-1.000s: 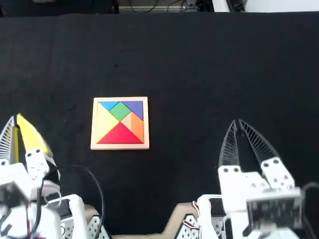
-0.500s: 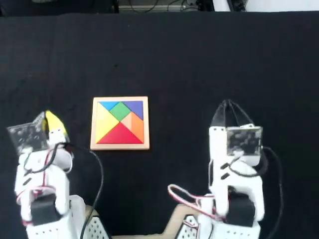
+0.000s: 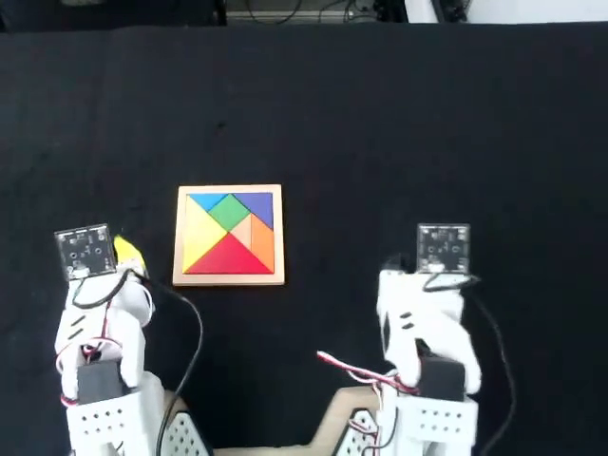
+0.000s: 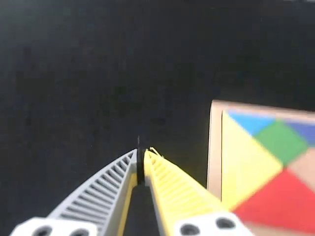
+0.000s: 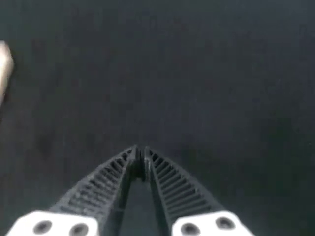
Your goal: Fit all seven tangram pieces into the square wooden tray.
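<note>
The square wooden tray (image 3: 229, 282) lies left of the table's middle, its coloured tangram pieces (image 3: 231, 233) fitted flat inside and filling the square. In the left wrist view the tray (image 4: 214, 147) sits just beside my left gripper (image 4: 141, 153), whose grey and yellow fingers are shut with nothing between them. From above, the left arm (image 3: 95, 313) is folded back at the front left, a little left of the tray. My right gripper (image 5: 140, 151) is shut over bare black cloth, holding nothing. The right arm (image 3: 432, 313) is folded back at the front right.
A black cloth (image 3: 380, 123) covers the whole table. Cables (image 3: 356, 370) trail from the arm bases at the front edge. A pale blurred edge (image 5: 4, 64) shows at the side of the right wrist view.
Both arms have drawn back toward their bases and folded up. Both grippers are still shut on nothing. The tray and its pieces have not moved.
</note>
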`<state>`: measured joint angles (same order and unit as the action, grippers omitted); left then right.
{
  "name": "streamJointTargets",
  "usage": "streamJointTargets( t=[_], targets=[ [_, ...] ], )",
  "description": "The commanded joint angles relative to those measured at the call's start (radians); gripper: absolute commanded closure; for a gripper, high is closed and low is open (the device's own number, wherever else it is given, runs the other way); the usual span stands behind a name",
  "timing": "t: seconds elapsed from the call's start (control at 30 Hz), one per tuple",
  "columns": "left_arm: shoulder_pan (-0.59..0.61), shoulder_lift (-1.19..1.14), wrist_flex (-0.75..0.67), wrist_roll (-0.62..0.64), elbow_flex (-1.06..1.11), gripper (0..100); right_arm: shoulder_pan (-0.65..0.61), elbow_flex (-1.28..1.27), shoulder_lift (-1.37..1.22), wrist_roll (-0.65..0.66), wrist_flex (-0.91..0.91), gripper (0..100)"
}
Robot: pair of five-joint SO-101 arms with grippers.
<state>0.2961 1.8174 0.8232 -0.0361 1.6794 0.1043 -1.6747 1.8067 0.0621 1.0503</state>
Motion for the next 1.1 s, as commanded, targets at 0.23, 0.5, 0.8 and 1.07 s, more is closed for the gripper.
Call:
streamJointTargets(
  t=[0.23, 0.5, 0.8, 1.07],
  targets=[
    [0.005, 0.008, 0.456, 0.000, 0.004, 97, -0.025, -0.010, 0.067, -0.005, 0.247, 98.7],
    [-0.127, 0.006, 0.459, 0.002, 0.008, 97, -0.216, -0.010, 0.064, -0.002, 0.245, 98.7],
    [-0.033, 0.006, 0.457, 0.002, 0.008, 97, -0.212, -0.008, 0.070, 0.000, 0.247, 98.7],
    [-0.130, 0.006, 0.457, 0.002, 0.010, 97, -0.212, -0.010, 0.070, -0.008, 0.247, 98.7]
  ],
)
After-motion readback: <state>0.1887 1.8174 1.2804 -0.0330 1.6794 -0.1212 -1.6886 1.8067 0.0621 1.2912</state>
